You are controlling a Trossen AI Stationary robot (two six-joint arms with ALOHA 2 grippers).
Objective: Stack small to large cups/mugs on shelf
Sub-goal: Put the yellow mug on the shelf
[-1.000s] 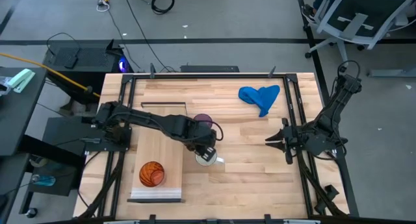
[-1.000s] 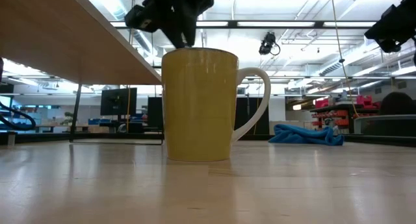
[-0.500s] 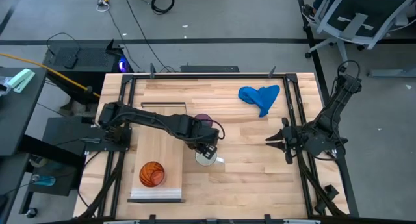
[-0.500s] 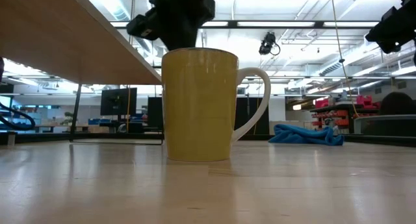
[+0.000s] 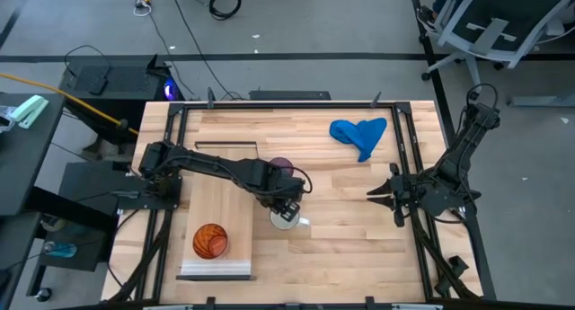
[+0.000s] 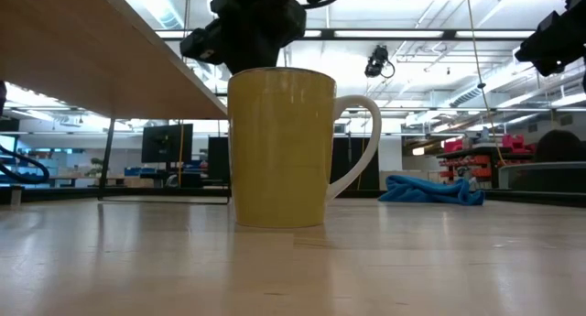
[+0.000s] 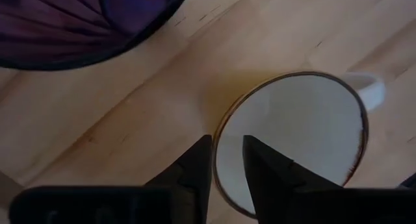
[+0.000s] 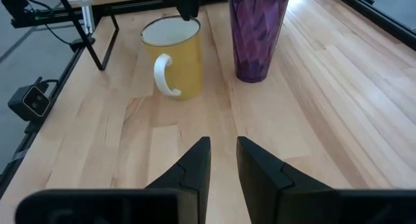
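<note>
A yellow mug point(image 5: 287, 218), white inside, stands upright on the table, its handle point(image 8: 162, 74) toward the right edge. My left gripper point(image 7: 227, 149) points down over it, open. One finger stands outside the rim point(image 7: 216, 130) and one inside, at the side away from the handle. A purple tumbler point(image 5: 281, 166) stands just beyond the mug. An orange-red cup point(image 5: 209, 241) sits on the shelf point(image 5: 216, 202), to the mug's left. My right gripper point(image 8: 223, 152) waits open near the right edge.
A blue cloth point(image 5: 359, 135) lies crumpled at the far right of the table. The raised shelf board's edge point(image 6: 137, 69) hangs close beside the mug point(image 6: 279, 147). Bare tabletop lies between the mug and my right gripper point(image 5: 371, 195).
My left gripper has sunk a little onto the mug: its fingertips, just above the rim a second ago, now reach down past the rim's edge. The mug has stayed in place.
</note>
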